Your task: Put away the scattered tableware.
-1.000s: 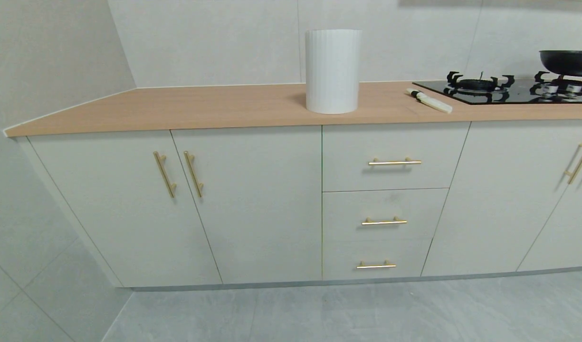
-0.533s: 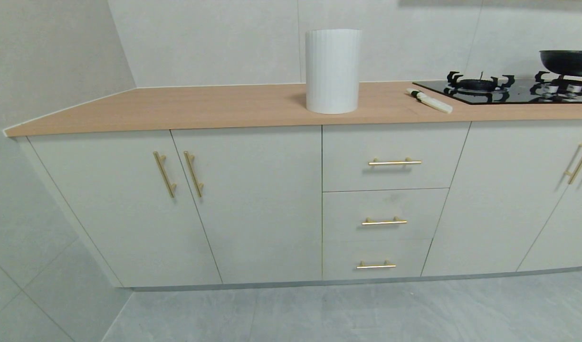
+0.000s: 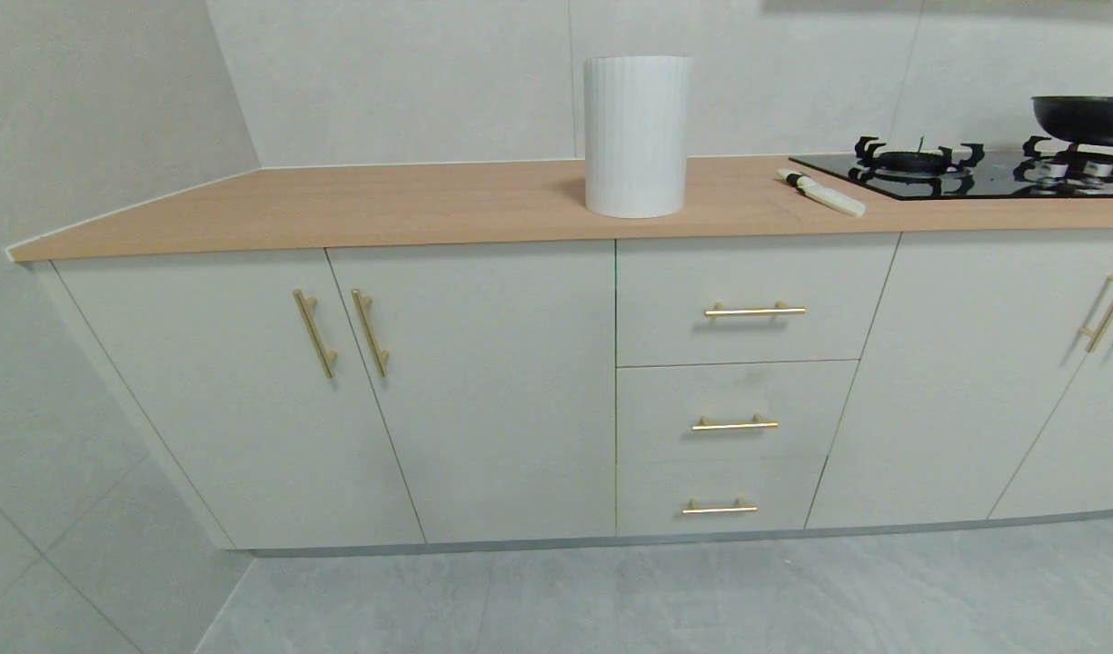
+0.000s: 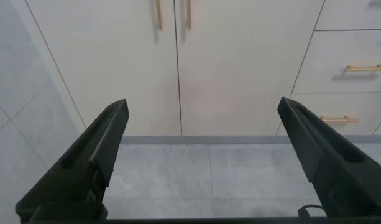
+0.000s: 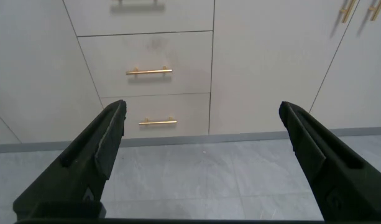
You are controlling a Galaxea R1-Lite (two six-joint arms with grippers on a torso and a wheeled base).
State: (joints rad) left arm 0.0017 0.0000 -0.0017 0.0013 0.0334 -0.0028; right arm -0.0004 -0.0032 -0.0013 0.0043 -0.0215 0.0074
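My left gripper (image 4: 202, 107) and right gripper (image 5: 202, 107) gape empty, down low; the slim cream utensil (image 3: 819, 193) lies well apart on the tan wooden countertop (image 3: 383, 204).

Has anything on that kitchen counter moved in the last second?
No, nothing visibly changed. The canister stands upright on the counter, the knife lies beside the stove, and the pan sits on its burner, all as before.
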